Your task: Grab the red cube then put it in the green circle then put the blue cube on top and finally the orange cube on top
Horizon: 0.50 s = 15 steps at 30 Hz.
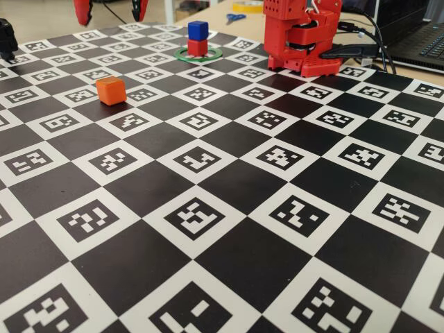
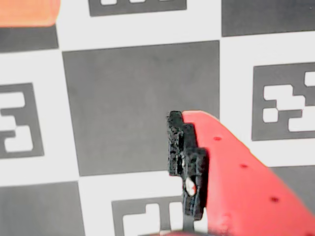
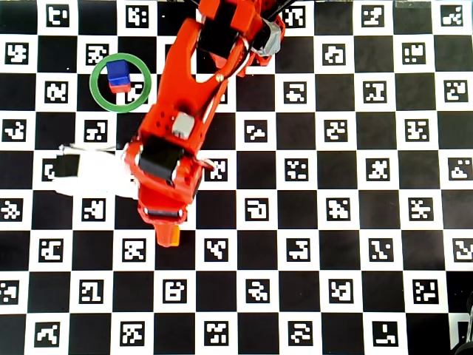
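The green circle sits flat on the checkered worktop near the far edge in the fixed view, just left of the arm's base. In the overhead view it's up in the top-left area. Inside it is the red cube, with the blue cube stacked squarely on top, so that two-high tower is already there.

The orange cube is off on its own, well apart from the ring, resting on the worktop closer to the camera and to the left in the fixed view. From overhead only a sliver of it pokes out below the arm, which stretches down over it. In the wrist view it's just a blurry orange corner at the top-left edge.

The hand hangs above the orange cube, its two red fingertips spread well apart at the top of the fixed view, holding nothing. The wrist view shows only one finger with its black pad.
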Available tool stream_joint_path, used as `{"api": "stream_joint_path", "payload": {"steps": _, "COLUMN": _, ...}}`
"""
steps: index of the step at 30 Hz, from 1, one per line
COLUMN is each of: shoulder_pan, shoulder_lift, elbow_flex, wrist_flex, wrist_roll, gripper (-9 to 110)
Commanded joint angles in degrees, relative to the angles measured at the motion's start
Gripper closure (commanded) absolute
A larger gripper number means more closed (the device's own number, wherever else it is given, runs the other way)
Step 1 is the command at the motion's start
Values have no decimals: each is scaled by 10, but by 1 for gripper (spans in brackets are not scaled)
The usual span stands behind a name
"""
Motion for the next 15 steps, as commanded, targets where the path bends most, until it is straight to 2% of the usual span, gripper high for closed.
{"api": "stream_joint_path", "payload": {"steps": 1, "shoulder_pan": -2, "shoulder_lift": 0, "elbow_flex": -44, "wrist_flex": -28, "wrist_roll": -4, "gripper": 60}}
{"api": "stream_joint_path", "payload": {"steps": 15, "shoulder_pan": -6, "shoulder_lift": -62, "elbow_flex": -13, "wrist_flex": -116, "wrist_roll": -4, "gripper": 60}}
